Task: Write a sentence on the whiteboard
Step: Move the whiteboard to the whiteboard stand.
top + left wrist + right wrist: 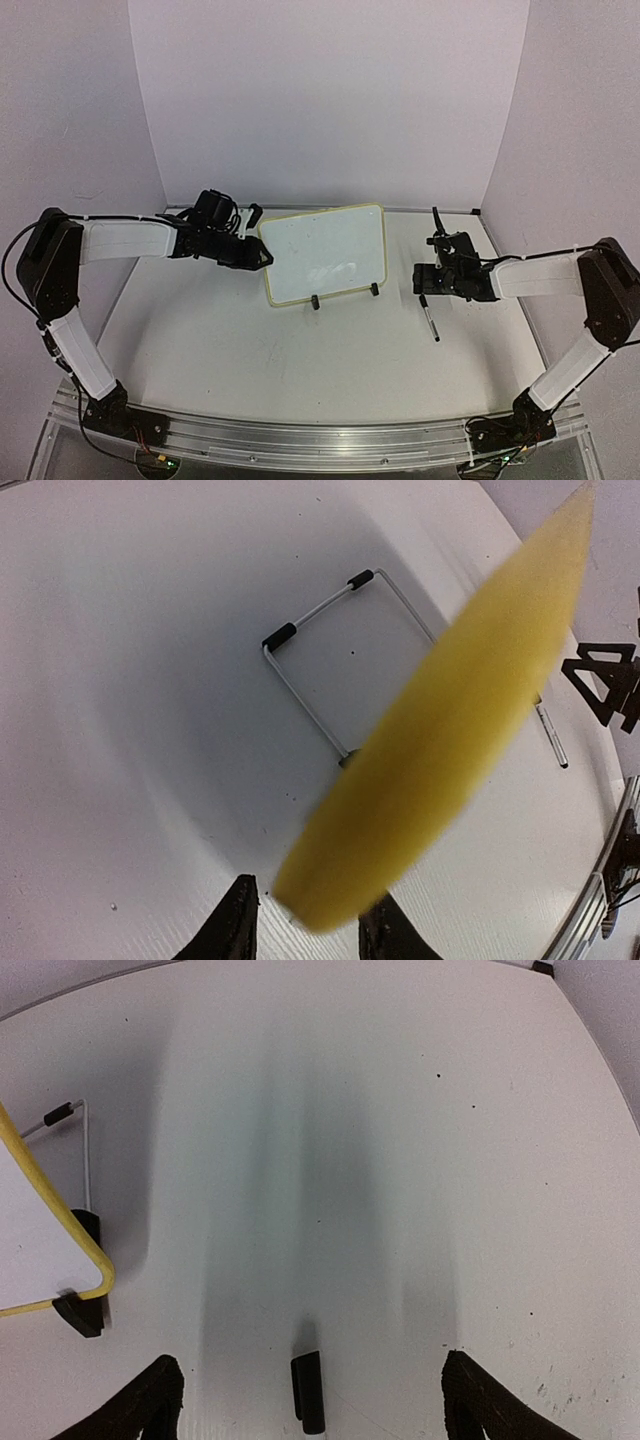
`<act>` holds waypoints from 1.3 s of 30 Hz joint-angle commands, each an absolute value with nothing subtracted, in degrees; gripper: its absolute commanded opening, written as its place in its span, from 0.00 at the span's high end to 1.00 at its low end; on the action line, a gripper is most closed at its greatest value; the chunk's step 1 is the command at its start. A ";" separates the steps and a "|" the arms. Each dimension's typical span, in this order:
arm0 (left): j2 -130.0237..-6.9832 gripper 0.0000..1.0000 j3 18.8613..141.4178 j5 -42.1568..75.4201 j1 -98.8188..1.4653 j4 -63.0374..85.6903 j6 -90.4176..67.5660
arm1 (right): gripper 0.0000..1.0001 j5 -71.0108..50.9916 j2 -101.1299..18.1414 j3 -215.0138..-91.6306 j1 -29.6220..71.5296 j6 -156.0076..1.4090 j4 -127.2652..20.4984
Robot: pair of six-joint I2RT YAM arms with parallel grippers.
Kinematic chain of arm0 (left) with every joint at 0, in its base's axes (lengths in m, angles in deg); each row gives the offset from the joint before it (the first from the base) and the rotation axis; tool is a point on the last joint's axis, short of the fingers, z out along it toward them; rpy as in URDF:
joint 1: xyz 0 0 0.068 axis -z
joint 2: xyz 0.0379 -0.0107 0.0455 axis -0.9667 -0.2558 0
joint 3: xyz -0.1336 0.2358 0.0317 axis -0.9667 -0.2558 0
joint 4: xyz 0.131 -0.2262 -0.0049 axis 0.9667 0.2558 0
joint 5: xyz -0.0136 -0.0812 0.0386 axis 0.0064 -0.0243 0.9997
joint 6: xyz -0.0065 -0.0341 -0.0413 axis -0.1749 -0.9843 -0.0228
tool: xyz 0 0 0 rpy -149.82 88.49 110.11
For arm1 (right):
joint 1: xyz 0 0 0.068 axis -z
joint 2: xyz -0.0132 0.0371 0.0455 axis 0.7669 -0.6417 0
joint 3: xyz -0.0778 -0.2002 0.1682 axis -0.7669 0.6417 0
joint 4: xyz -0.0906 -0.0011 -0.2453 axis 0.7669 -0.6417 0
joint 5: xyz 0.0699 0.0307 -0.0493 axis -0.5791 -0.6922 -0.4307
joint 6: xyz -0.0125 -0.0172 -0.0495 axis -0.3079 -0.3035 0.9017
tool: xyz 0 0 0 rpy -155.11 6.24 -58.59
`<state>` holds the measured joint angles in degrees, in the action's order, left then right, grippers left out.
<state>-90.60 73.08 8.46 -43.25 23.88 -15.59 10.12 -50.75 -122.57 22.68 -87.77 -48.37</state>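
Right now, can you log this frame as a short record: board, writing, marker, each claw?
board: whiteboard standing mid-table on its clip feet and wire stand
writing: no black text visible, only faint smudges
marker: marker lying on the table right of the board, not held
left claw: left claw apparently shut on the board's yellow left rim
right claw: right claw open, above the marker

1 whiteboard (325, 250). 2 black clip feet (316, 303) under it. 1 wire stand (320, 650), 2 black sleeves (280, 635) on it. 1 marker (429, 318). 1 table (300, 380). 2 arms: left arm (120, 240), right arm (535, 275). 2 grippers: left gripper (262, 256), right gripper (422, 280), 2 fingers each.
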 commanded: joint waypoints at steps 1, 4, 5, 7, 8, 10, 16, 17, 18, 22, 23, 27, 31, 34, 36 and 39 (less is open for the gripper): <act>-91.80 0.69 77.10 9.32 -41.86 23.01 -16.33 | 0.15 10.99 -47.79 -121.46 22.92 -88.72 -48.66; -92.61 0.71 77.97 9.72 -41.06 22.92 -16.79 | 0.15 12.10 -47.47 -121.13 22.92 -88.38 -48.66; -92.89 0.72 78.35 9.82 -40.83 22.94 -17.00 | 0.15 12.20 -47.39 -121.06 22.92 -88.35 -48.66; -93.77 0.72 79.36 9.96 -40.33 23.50 -17.44 | 0.15 12.42 -47.27 -120.87 22.92 -88.33 -48.66; -94.22 0.73 79.76 10.06 -40.16 23.90 -17.58 | 0.15 12.46 -47.26 -120.85 22.89 -88.36 -48.66; -94.92 0.74 80.39 10.35 -39.77 24.29 -17.79 | 0.15 12.53 -47.14 -120.75 22.91 -88.43 -48.66; -96.13 0.74 81.60 10.57 -38.99 23.93 -18.37 | 0.15 12.32 -46.92 -120.67 22.90 -88.50 -49.14; -96.34 0.74 81.79 10.47 -38.97 23.84 -18.45 | 0.15 12.24 -46.78 -120.60 22.92 -88.57 -49.29; -96.55 0.74 81.91 10.36 -38.88 23.64 -18.54 | 0.15 12.16 -46.54 -120.58 22.87 -88.63 -49.50; -97.43 0.74 82.24 9.82 -38.80 22.93 -18.91 | 0.15 12.17 -45.73 -120.66 22.95 -88.68 -51.23; -97.61 0.74 82.24 9.81 -38.79 22.83 -19.00 | 0.15 12.01 -45.50 -120.69 22.99 -88.68 -51.72; -96.57 0.66 81.38 10.48 -38.79 22.84 -18.28 | 0.14 5.72 -45.03 -122.85 25.10 -89.91 -58.25; -93.14 0.43 79.28 13.16 -38.86 23.71 -17.32 | 0.20 -1.00 -44.42 -124.75 27.38 -89.67 -66.88; -90.45 0.29 77.49 15.13 -38.88 25.21 -16.74 | 0.24 -6.53 -43.93 -125.48 29.14 -89.09 -71.66; -88.09 0.24 75.85 15.47 -38.88 25.51 -16.57 | 0.27 -9.12 -43.93 -126.23 29.41 -88.24 -74.09; -83.85 0.20 73.54 16.59 -38.91 26.27 -16.18 | 0.35 -11.67 -44.71 -127.93 29.40 -86.74 -78.90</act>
